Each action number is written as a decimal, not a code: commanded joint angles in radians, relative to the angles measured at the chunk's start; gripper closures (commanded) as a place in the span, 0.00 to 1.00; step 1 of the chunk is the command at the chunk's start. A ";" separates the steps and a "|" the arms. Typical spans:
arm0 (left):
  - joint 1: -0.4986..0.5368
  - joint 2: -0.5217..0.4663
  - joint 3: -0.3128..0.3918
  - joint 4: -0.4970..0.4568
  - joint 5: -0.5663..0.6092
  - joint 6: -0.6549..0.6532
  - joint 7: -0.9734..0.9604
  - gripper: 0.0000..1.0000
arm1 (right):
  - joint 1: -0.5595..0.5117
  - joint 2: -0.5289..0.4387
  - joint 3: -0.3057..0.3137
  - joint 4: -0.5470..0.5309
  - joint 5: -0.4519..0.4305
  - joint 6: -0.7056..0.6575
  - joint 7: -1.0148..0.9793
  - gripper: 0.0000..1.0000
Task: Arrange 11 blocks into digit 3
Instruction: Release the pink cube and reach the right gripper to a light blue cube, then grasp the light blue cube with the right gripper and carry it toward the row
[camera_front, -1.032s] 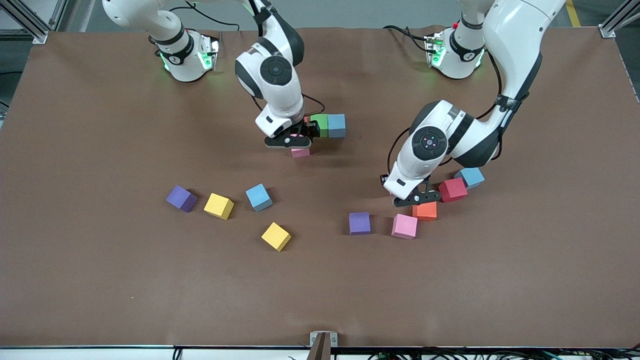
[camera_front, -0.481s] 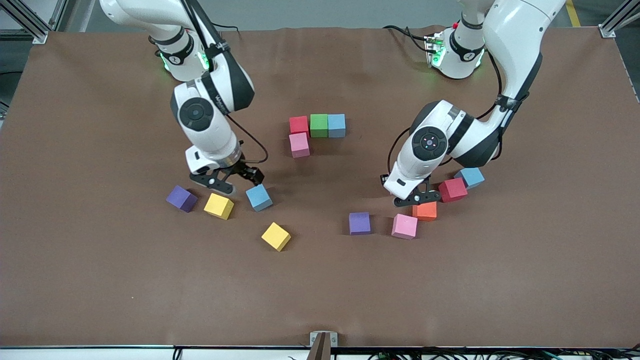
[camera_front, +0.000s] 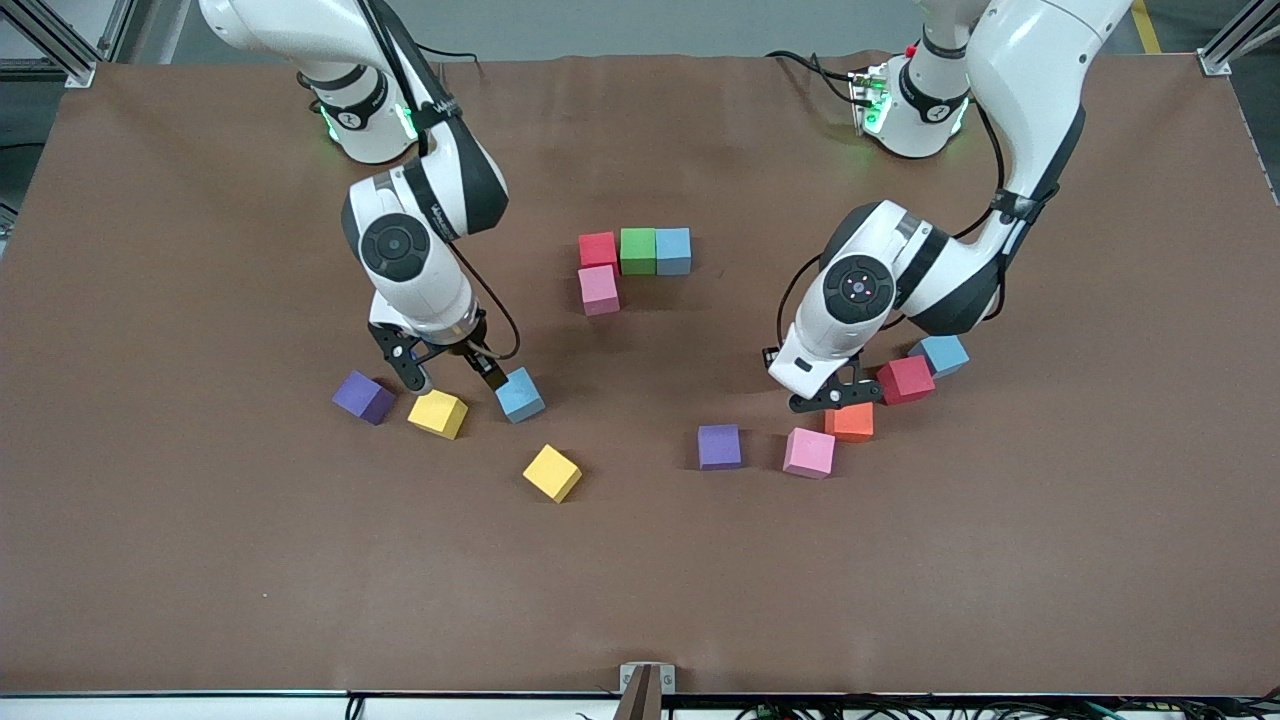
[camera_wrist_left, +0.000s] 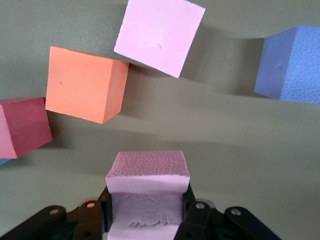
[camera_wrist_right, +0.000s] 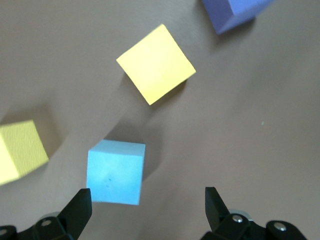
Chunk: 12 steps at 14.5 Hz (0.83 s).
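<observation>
Brown matting covers the table (camera_front: 200, 560) in the front view, where four touching cubes start the figure: red block (camera_front: 597, 249), green block (camera_front: 637, 251) and blue block (camera_front: 673, 251) in a row, with a pink block (camera_front: 598, 290) at the red one's six o'clock. The right gripper (camera_front: 450, 378), jaws spread wide and empty, hangs well above the table between a yellow block (camera_front: 437, 413) and a light-blue block (camera_front: 519, 395); a purple block (camera_front: 362, 397) lies at the yellow one's nine o'clock, a second yellow block (camera_front: 552, 473) nearer the camera. The left gripper (camera_front: 826, 400) sits beside the orange block (camera_front: 850, 422). In the left wrist view it is clamped on a pink cube (camera_wrist_left: 148, 192), with orange, loose pink (camera_wrist_left: 159, 36), violet (camera_wrist_left: 292, 65) and dark red (camera_wrist_left: 24, 127) cubes on the mat around it. In the right wrist view, the parted fingertips (camera_wrist_right: 80, 207) frame the light-blue block.
</observation>
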<state>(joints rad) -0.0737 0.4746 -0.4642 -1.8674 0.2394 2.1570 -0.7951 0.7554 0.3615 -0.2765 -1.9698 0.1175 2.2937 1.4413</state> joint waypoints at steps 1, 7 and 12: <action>0.003 -0.002 -0.005 0.008 0.008 -0.019 -0.006 0.54 | 0.002 0.114 0.011 0.123 0.025 -0.010 0.143 0.00; 0.011 -0.010 -0.005 0.008 0.006 -0.019 -0.006 0.54 | 0.005 0.178 0.011 0.164 0.048 0.001 0.124 0.00; 0.009 -0.014 -0.005 0.008 0.006 -0.020 -0.013 0.54 | 0.005 0.203 0.013 0.158 0.050 0.004 0.021 0.00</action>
<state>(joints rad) -0.0669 0.4746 -0.4641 -1.8648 0.2394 2.1565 -0.7951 0.7606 0.5585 -0.2642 -1.8193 0.1519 2.2974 1.5032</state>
